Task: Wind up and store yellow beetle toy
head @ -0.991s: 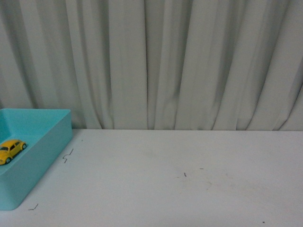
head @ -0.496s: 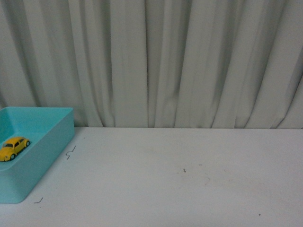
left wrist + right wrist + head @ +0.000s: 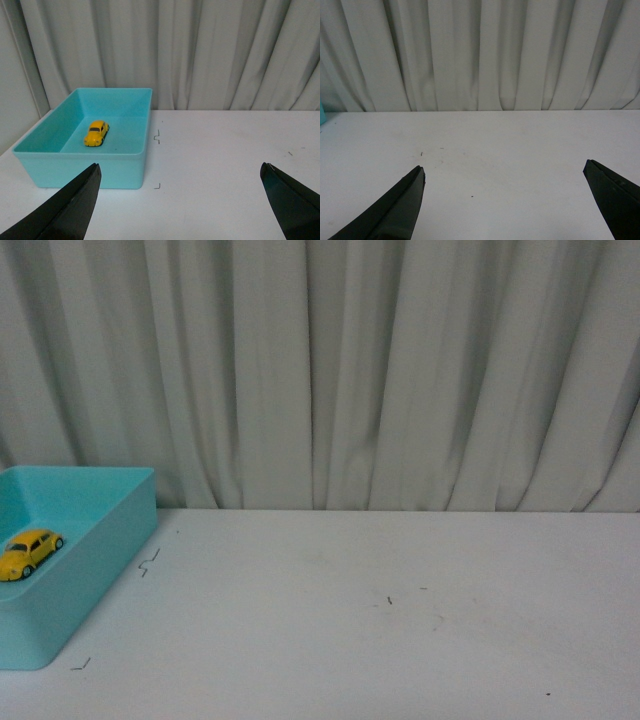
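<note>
The yellow beetle toy (image 3: 96,133) sits inside the turquoise box (image 3: 125,170) on the desk (image 3: 400,640), both tools, left (image 3: 182,200) and right (image 3: 505,200), hang wide apart and empty, so storing looks finished, nothing more needed.

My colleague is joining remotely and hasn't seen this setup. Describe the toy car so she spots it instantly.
On the white table before the grey curtain stands an open turquoise bin. The yellow beetle toy sits on its floor, alone, the only yellow thing in sight.
</note>
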Action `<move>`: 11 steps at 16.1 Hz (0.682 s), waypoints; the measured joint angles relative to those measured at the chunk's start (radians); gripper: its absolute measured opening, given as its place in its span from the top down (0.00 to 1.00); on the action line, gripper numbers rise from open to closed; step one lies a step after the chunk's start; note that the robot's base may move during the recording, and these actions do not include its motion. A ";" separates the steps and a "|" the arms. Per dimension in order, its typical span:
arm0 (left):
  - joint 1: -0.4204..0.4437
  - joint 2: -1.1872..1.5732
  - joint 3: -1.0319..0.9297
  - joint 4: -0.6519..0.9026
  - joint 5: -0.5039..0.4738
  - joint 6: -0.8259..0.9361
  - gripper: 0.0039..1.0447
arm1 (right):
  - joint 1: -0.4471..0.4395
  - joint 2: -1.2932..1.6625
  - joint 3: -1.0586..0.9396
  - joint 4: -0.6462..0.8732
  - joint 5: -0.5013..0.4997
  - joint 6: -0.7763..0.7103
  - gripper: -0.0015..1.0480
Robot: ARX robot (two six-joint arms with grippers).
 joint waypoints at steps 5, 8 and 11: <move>0.000 0.000 0.000 0.000 0.000 0.000 0.06 | 0.000 0.000 0.000 0.001 0.000 0.000 0.06; 0.000 0.000 0.000 0.002 0.000 0.000 0.06 | 0.000 0.000 0.000 0.002 0.000 0.000 0.06; 0.000 0.000 0.000 0.005 0.000 0.000 0.06 | 0.000 0.000 0.000 0.003 0.000 0.000 0.06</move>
